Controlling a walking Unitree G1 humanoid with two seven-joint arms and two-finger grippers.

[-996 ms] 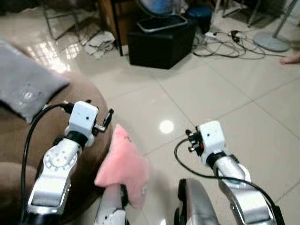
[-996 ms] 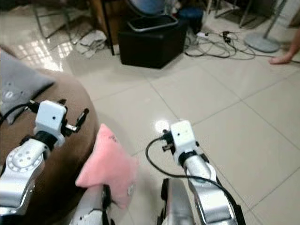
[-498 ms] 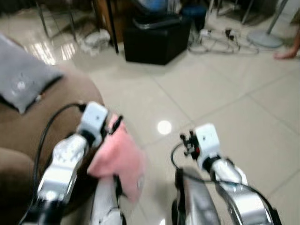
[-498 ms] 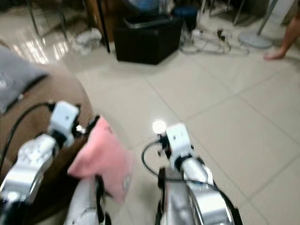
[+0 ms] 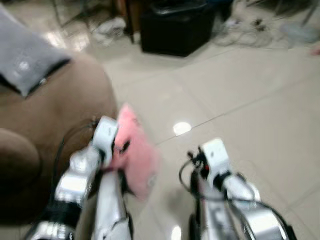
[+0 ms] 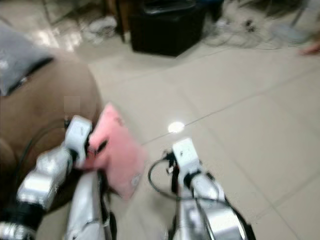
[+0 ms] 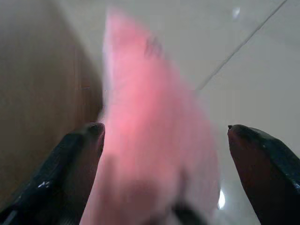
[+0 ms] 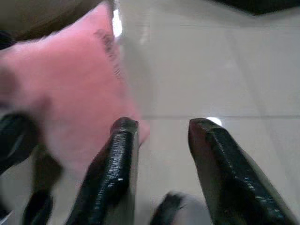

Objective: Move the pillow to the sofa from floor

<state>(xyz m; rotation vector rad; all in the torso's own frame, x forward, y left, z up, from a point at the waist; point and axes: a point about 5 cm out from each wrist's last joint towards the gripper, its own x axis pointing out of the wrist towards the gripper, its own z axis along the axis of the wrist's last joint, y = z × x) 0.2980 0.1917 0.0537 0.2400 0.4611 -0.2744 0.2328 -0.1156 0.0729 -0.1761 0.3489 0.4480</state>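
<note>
A pink pillow [image 5: 136, 152] stands on the tiled floor, leaning against the side of the brown sofa [image 5: 55, 115]. My left gripper [image 7: 164, 132] is open, its two black fingers [image 7: 82, 145] spread wide on either side of the pillow [image 7: 150, 117]. My right gripper [image 8: 161, 125] is open just to the right of the pillow [image 8: 65, 89], with bare floor between its fingers [image 8: 119, 154]. The right wrist [image 5: 214, 156] hangs low over the tiles. The frames are blurred by motion.
A grey cushion [image 5: 25, 60] lies on the sofa's seat at the far left. A black box-shaped stool stands on the floor ahead, with tangled cables [image 5: 250, 30] to its right. Open tiled floor [image 5: 240, 95] lies between.
My left arm has come down from the sofa's edge to the pillow, and its fingers now straddle it. The view has dipped and shifted as I lean in.
</note>
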